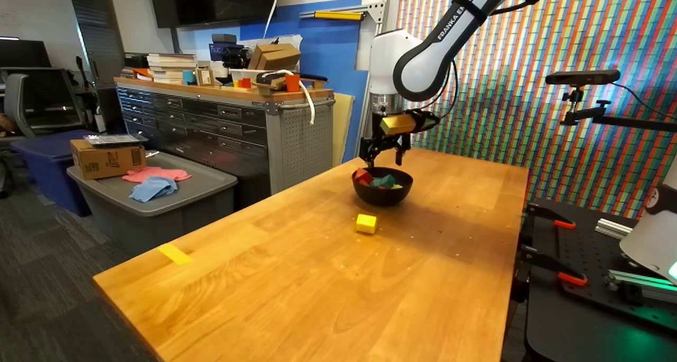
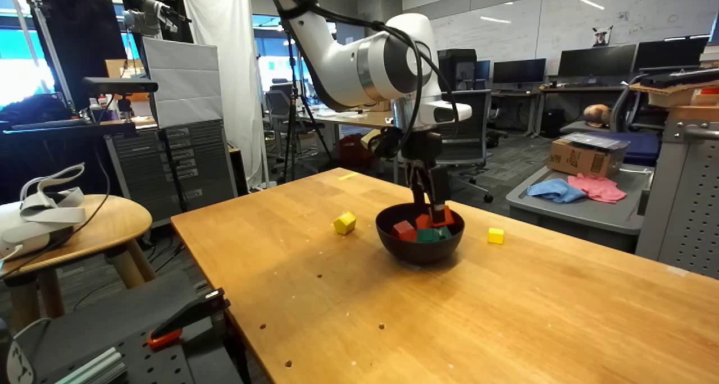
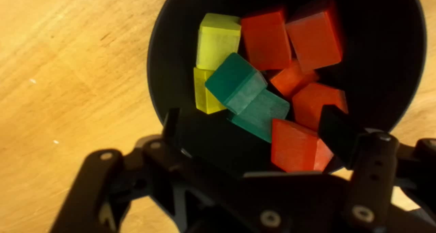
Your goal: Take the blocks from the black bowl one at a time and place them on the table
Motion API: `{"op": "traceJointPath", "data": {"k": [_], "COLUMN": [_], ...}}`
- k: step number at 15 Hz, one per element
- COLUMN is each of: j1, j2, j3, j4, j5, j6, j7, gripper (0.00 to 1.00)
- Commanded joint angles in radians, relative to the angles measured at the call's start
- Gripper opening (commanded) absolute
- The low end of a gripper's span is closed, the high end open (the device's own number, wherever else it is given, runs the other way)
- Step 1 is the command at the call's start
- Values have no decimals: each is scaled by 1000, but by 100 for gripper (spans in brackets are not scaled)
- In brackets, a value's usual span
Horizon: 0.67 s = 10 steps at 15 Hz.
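The black bowl stands on the wood-grain table and also shows in an exterior view. In the wrist view it holds two yellow blocks, two green blocks and several red blocks. A yellow block lies on the table on one side of the bowl, and another yellow block on the other side. My gripper points down at the bowl, fingers spread wide, holding nothing. A red block lies between the fingers, near one fingertip. In an exterior view the gripper reaches inside the rim.
A flat yellow tape strip is stuck near the table edge. Black and orange clamps sit along one long side. A grey bin with cloths and a workbench with drawers stand beside the table.
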Motion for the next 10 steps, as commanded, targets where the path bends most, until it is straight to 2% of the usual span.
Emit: {"op": "traceJointPath", "data": {"k": [1, 3, 4, 7, 9, 10], "j1": [48, 60, 65, 73, 72, 74], "j2": [32, 46, 52, 63, 67, 65], "j3": [-52, -62, -66, -68, -67, -70], "j4": [-2, -6, -8, -13, -18, -20], "j5": [-39, -39, -36, -24, -20, -24], "j6": [66, 86, 96, 98, 91, 90], "j7": [89, 112, 123, 138, 142, 147], "gripper": [96, 71, 68, 41, 30, 31]}}
